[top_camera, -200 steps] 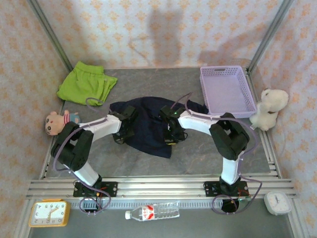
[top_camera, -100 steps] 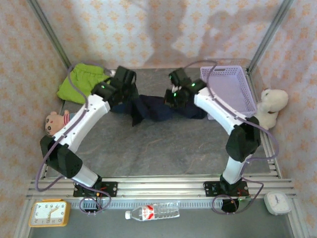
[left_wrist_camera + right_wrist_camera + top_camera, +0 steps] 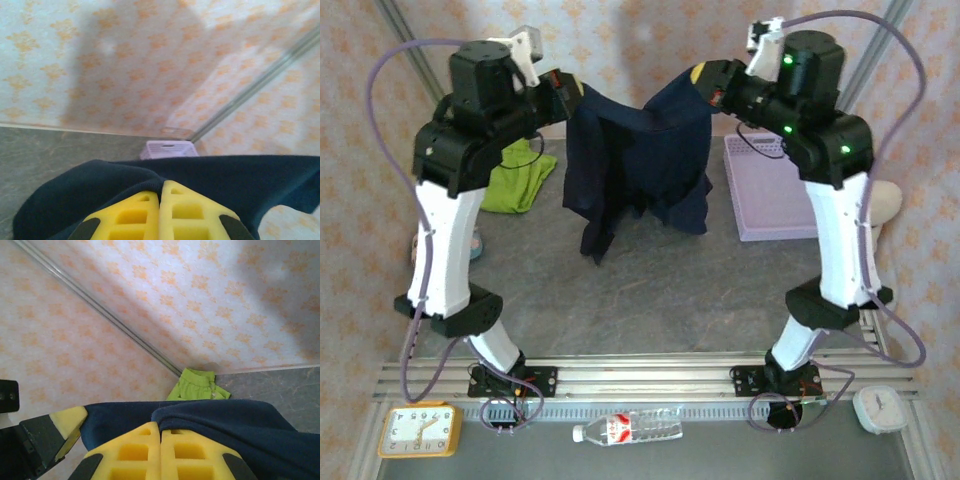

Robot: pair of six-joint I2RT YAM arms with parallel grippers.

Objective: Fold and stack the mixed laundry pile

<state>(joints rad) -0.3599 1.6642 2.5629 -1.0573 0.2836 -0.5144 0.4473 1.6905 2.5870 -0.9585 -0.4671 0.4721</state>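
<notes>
two hands [image 3: 161, 186] [image 3: 160, 429], one navy garment [image 3: 640, 160], likely pinched

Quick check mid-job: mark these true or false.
1. The left gripper and right gripper are both shut on the navy garment. True.
2. The navy garment lies flat on the table. False: it hangs in the air between the grippers.
3. The green garment is in the lavender basket. False: it lies on the table, rear left, apart from the basket.
4. A water bottle lies at the near edge. True.

Lavender basket [image 3: 770, 200] at right; bottle [image 3: 625, 430] and orange clock [image 3: 418, 430] along near edge.
</notes>
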